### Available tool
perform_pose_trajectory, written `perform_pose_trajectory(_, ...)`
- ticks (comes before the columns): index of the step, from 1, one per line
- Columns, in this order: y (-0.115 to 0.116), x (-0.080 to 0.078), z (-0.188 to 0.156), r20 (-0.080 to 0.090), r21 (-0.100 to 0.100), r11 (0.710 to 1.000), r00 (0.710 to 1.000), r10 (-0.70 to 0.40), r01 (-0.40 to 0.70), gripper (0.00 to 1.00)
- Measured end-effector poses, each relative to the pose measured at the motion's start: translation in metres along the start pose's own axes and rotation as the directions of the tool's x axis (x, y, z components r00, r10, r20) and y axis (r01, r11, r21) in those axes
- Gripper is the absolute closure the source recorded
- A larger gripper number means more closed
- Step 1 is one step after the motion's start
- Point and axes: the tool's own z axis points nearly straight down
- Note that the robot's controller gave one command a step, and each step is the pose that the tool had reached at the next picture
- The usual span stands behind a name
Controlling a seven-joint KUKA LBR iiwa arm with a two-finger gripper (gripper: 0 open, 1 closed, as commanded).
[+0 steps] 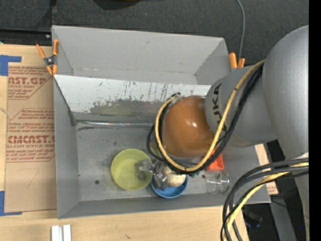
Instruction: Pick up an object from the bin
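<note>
The tool is lowered into the front of the bin, at the seam where a green bowl and a blue bowl lie side by side near the front wall. It is judged to be placed there so that a rim of one of the two can be taken. Which one is meant cannot be told, since the metal tip is seen over the green bowl's right edge and the blue bowl's left edge alike. Whether the tool is released or clenched cannot be told either (the orange cover and its looped cables sit right above it). Both bowls are seen resting on the bin floor. Much of the blue bowl is hidden beneath the cover, and something pale in it cannot be made out. To the right, a clear cup and an orange-red piece, partly covered by the arm, lie near the front wall.
</note>
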Motion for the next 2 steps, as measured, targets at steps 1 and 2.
perform_pose_trajectory(1,0.0000,0.0000,0.0000,0.000,0.000,1.000,1.000,0.001,-0.001,1.00)
perform_pose_trajectory(2,0.0001,0.0003,-0.0033,0.000,0.000,1.000,1.000,0.001,-0.001,1.00)
